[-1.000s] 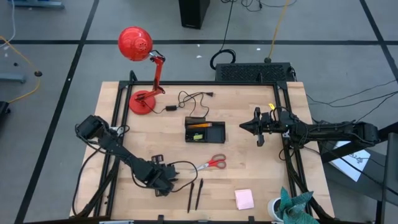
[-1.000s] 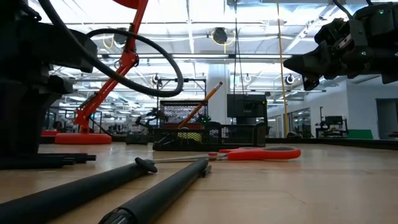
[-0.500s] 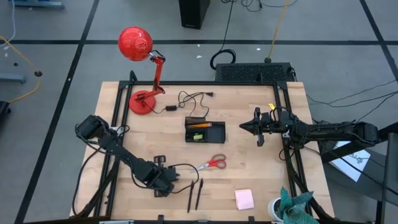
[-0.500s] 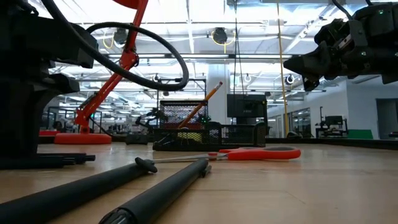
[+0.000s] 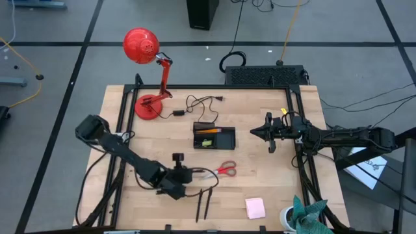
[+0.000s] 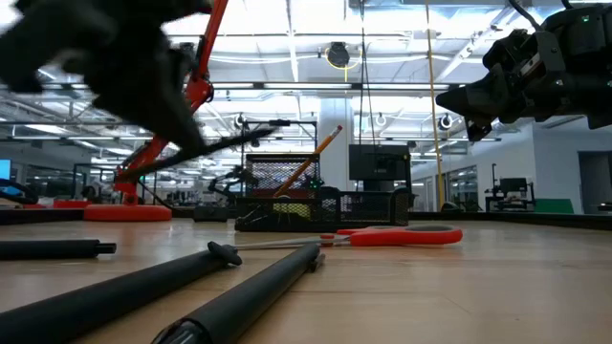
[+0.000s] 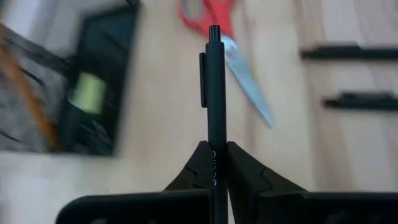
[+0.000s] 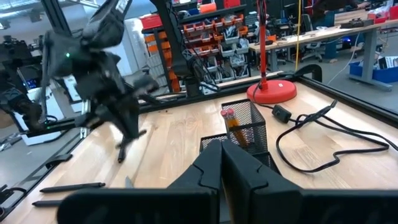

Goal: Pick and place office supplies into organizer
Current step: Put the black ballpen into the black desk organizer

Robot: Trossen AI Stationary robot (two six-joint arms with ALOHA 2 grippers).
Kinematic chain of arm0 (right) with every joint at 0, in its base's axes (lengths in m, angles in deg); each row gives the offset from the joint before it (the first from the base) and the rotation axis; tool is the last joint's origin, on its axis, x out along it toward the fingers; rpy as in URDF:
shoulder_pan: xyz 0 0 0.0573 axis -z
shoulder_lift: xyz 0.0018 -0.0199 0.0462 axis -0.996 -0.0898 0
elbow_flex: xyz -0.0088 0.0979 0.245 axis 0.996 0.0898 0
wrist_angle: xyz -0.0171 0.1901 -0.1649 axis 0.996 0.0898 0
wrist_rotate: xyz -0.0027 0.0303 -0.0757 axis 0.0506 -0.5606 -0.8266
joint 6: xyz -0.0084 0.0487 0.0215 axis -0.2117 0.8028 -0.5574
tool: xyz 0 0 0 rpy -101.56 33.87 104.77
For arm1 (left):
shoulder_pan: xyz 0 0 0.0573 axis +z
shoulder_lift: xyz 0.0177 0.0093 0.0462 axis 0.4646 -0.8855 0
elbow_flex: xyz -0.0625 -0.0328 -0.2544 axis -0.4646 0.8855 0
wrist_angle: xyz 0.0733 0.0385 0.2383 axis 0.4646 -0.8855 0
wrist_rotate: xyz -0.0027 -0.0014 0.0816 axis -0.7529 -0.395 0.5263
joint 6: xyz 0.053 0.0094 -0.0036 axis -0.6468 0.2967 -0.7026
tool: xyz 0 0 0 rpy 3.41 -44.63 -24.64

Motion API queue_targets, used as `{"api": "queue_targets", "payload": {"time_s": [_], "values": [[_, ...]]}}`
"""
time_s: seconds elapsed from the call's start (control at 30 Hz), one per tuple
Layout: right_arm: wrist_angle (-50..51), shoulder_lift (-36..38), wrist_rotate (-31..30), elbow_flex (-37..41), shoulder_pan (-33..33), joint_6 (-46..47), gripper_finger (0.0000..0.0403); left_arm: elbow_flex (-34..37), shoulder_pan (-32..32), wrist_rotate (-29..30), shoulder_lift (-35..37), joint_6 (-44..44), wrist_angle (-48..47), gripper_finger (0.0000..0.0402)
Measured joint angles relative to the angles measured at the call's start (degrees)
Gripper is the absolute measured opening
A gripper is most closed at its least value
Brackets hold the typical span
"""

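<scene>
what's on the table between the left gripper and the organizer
In the high view, only the red-handled scissors lie roughly between the left gripper, shut on a black pen, and the organizer; otherwise bare wood.

A pen [image 5: 205,173] is being held by the left claw [image 5: 190,175] above the desk [image 5: 273,188], beside the scissors [image 5: 223,170].

The organizer [image 5: 214,136] is a small black tray with low walls in the middle of the table. An orange pencil [image 5: 208,131] (it leans up at a slant) and a small yellow-green block [image 5: 207,142] sit inside it. Near the organizer's front lie red-handled scissors [image 5: 224,171]. Farther from it lie two black pens [image 5: 203,204], side by side, and a pink sticky-note pad [image 5: 255,208]. A third black pen [image 7: 215,106] is pinched in the left hand [image 7: 215,163], lifted beside the scissors.
</scene>
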Motion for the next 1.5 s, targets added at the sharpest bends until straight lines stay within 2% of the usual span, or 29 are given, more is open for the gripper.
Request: {"api": "queue_targets", "payload": {"time_s": [0.13,0.27,0.37,0.5,0.63,0.8,1.0,1.13,1.23,1.5], "values": [[0.0,0.0,0.0,0.0,0.0,0.0,0.0004,0.1,3.4,3.3,5.0,-12.4,8.0,0.0009],[0.0,0.0,0.2,0.0,0.0,0.0,0.0004,2.6,8.1,1.0,9.8,-24.2,17.7,0.0019],[0.4,0.0,0.2,0.0,0.0,0.0,0.0004,7.4,13.5,-3.9,13.9,-28.5,24.8,0.0012],[0.6,-0.2,0.2,0.0,0.0,-0.1,0.0004,14.2,21.2,-15.9,17.9,-31.5,35.3,0.0008],[0.3,-0.2,0.0,0.0,0.0,-0.4,0.0004,15.7,27.1,-26.7,18.9,-33.0,42.8,0.0016],[0.0,-0.2,-0.1,0.0,0.0,-0.6,0.0004,15.7,32.0,-35.4,18.5,-35.8,47.4,0.0009],[0.0,-0.2,-0.2,0.0,0.0,-0.9,0.0004,15.7,38.9,-42.1,17.4,-38.7,48.8,0.0019],[0.2,-0.2,-0.2,0.0,0.0,-0.9,0.0004,17.8,43.9,-50.9,14.6,-36.5,57.2,0.0013],[0.4,-0.5,-0.2,0.0,0.0,-0.9,0.0004,19.2,46.1,-52.3,11.9,-34.8,60.0,0.0008],[1.2,-1.2,-0.3,0.0,0.0,-0.9,0.0004,19.3,47.2,-52.4,1.7,-33.5,67.1,0.0019]]}}
